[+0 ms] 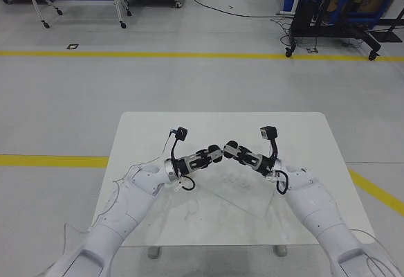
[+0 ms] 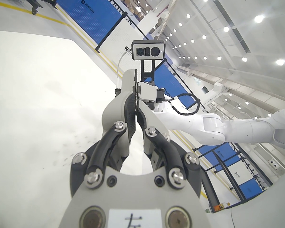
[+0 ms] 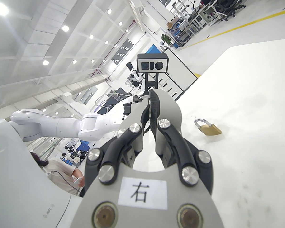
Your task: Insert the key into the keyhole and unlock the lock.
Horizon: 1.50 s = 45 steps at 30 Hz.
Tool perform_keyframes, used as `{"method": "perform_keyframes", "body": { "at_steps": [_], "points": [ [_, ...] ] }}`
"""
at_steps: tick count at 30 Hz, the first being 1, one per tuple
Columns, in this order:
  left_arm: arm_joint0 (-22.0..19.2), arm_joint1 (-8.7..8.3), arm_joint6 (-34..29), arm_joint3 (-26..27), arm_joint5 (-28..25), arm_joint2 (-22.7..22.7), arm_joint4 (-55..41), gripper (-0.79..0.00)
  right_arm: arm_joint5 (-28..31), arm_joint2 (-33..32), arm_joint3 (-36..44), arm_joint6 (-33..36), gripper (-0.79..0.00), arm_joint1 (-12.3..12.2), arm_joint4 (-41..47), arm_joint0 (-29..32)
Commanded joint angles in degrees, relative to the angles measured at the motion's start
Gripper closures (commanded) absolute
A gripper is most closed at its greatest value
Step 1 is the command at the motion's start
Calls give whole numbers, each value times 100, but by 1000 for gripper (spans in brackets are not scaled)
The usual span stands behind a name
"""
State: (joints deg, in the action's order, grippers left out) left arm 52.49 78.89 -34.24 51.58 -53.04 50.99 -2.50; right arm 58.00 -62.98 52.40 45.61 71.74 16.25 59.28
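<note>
Right wrist view: brass padlock (image 3: 207,128) lying flat on the white table (image 3: 251,84), near the raised right gripper (image 3: 150,103). Judged small, dense, rigid and smooth, apt to skid when nudged; best gripped across the broad body faces, keyhole end left free. Right gripper pads pressed together, left gripper (image 2: 135,96) likewise closed, tips meeting above mid-table; cannot tell whether anything thin sits between either pair.

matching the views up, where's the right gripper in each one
Top view: right gripper over mid-table, tip to tip with the left gripper.
Left wrist view: right gripper just beyond the left gripper's tips, under a camera.
Right wrist view: right gripper up close, mid-picture.
Shared landmark: the white table.
</note>
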Motion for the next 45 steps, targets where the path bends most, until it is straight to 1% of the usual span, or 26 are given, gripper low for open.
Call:
{"method": "perform_keyframes", "body": {
  "at_steps": [1, 8, 9, 10, 11, 20, 27, 28, 30, 32, 33, 35, 36, 37, 38, 39, 40, 41, 43, 44, 45],
  "points": [
    [-6, 6, 4, -3, 1, -18, -5, 0, 0, -23, 0, 16, 0, 7, -1, 7],
    [-32, 12, 74, -30, -28, -28, 45, 0, 0, -111, 8, 67, 0, 28, 3, 42],
    [-37, 11, 93, -34, -18, -23, 68, 0, 0, -127, -5, 67, -185, 27, -43, 38],
    [-39, 9, 112, -34, -10, -19, 91, 0, 0, -143, -7, 54, -336, 29, -79, 37],
    [-40, 8, 126, -27, -10, -15, 106, 0, 0, -155, -8, 36, -785, 32, -107, 41],
    [32, -60, 188, 127, -27, 130, 196, 0, 0, -177, -12, 8, -785, 35, -152, 42],
    [115, -124, 158, 359, 90, 243, 228, 0, -16, -178, 8, -14, -785, 34, -165, 49],
    [118, -130, 136, 393, 108, 247, 227, 0, -34, -199, 77, -85, -785, 23, -318, 61],
    [115, -139, 43, 460, 74, 239, 193, 0, -54, -311, 135, -183, -785, -35, -976, 36],
    [73, -158, -164, 471, 74, 219, 222, 0, -138, -486, 257, -222, -785, -135, -2145, -44],
    [47, -168, -272, 470, 101, 208, 250, 0, -74, -526, 400, -265, -785, -165, -2464, 15],
    [15, -186, -459, 477, 112, 183, 285, 0, 0, -633, 617, -246, -785, -233, -2683, 147],
    [-5, -196, -564, 465, 136, 170, 309, 0, 0, -655, 759, -117, -785, -272, -2792, 189],
    [-34, -207, -632, 461, 152, 170, 343, 0, 0, -687, 861, -37, -757, -306, -2763, 245],
    [-54, -215, -689, 467, 151, 165, 374, 0, 0, -719, 951, 60, -705, -342, -2717, 289],
    [-66, -221, -728, 479, 150, 158, 387, 0, 0, -714, 1049, 67, -576, -377, -2674, 335],
    [-79, -226, -775, 499, 149, 146, 403, 0, 0, -703, 1114, 67, -511, -415, -2615, 377],
    [-93, -232, -833, 528, 140, 131, 434, 0, 0, -686, 1169, 67, -406, -450, -2481, 412],
    [-109, -244, -923, 567, 149, 104, 480, 0, 0, -579, 1252, 68, -372, -518, -2150, 462],
    [-113, -250, -973, 582, 167, 84, 523, 0, -14, -502, 1270, 82, -329, -557, -2029, 461],
    [-116, -255, -998, 599, 186, 68, 563, 0, -45, -431, 1269, 113, -314, -596, -1899, 447]
  ]
}}
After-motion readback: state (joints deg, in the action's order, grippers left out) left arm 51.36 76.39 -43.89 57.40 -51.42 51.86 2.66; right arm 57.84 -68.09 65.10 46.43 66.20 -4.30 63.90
